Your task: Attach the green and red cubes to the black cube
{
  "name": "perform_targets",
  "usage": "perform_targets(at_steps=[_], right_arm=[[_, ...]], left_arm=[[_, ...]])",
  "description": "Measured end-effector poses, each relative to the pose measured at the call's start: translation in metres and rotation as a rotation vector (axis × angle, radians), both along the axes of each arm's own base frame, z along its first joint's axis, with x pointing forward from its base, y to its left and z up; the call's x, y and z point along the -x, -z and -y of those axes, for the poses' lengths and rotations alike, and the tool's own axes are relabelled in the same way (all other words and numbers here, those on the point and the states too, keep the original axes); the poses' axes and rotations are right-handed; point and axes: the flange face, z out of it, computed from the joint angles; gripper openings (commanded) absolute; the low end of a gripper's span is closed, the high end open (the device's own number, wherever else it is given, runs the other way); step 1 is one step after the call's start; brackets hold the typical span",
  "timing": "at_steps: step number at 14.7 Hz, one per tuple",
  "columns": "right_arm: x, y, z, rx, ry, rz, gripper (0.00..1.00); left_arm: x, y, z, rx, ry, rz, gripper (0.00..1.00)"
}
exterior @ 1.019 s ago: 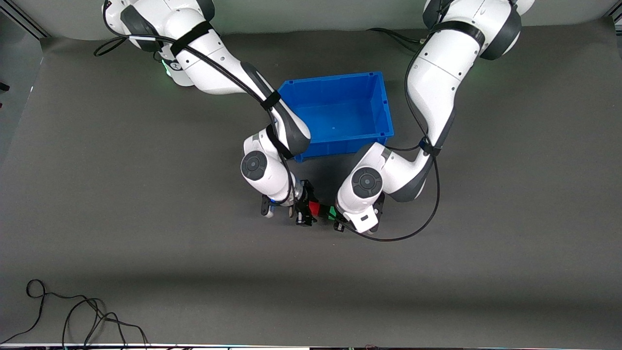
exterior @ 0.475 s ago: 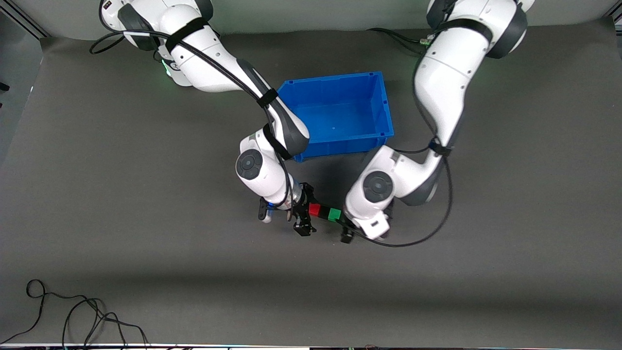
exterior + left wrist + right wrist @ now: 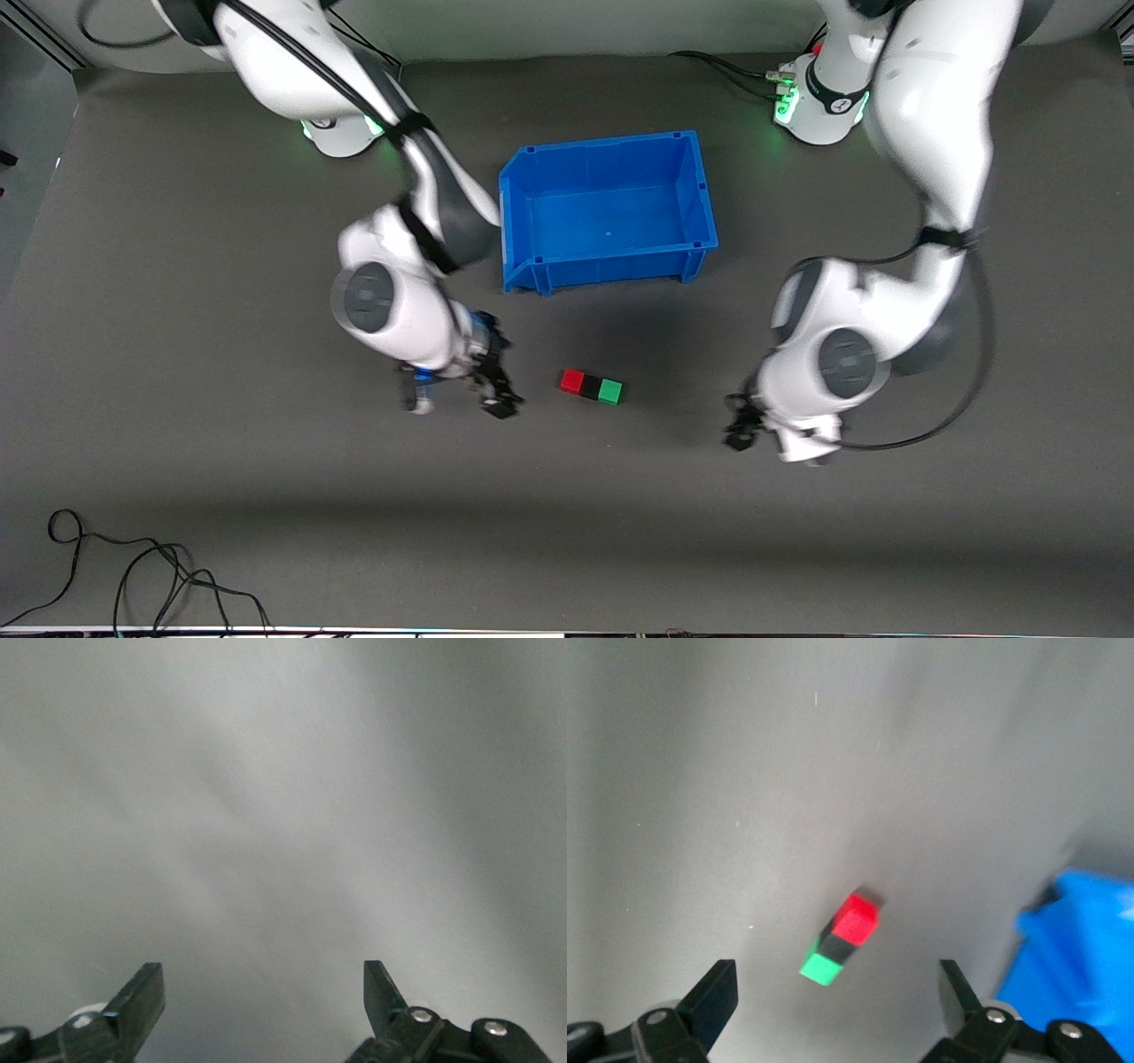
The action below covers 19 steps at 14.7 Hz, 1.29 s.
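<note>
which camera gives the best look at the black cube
The right wrist view: the black cube shows between the red cube and green cube. The front view shows it plainly too; the left wrist view shows none.

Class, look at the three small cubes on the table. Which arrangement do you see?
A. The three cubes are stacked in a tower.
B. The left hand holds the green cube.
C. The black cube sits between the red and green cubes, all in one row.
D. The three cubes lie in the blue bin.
C: the black cube sits in a row between the red cube and the green cube on the table, with both hands away.
</note>
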Motion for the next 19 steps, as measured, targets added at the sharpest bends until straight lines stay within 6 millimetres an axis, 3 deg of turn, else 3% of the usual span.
perform_targets(at_steps=[4, 7, 9, 13, 16, 19], right_arm=[[0.009, -0.089, 0.086, 0.078, -0.258, 0.031, 1.00], [0.031, -0.136, 0.155, 0.133, -0.428, 0.080, 1.00], [0.052, -0.162, 0.197, 0.156, -0.540, 0.085, 1.00], [0.078, -0.211, 0.269, 0.173, -0.805, 0.146, 1.00], [0.082, -0.227, 0.318, 0.178, -1.000, 0.194, 1.00], [0.080, -0.237, 0.347, 0.188, -1.120, 0.228, 1.00]], left_arm=[[0.027, -0.040, -0.109, 0.001, 0.322, -0.056, 1.00], [0.042, -0.076, -0.161, 0.009, 0.501, -0.083, 1.00], [0.054, -0.110, -0.177, 0.012, 0.583, -0.074, 1.00], [0.079, -0.168, -0.175, 0.020, 0.767, -0.067, 1.00], [0.085, -0.203, -0.194, 0.032, 0.899, -0.060, 1.00], [0.099, -0.237, -0.210, 0.018, 0.919, -0.027, 1.00]])
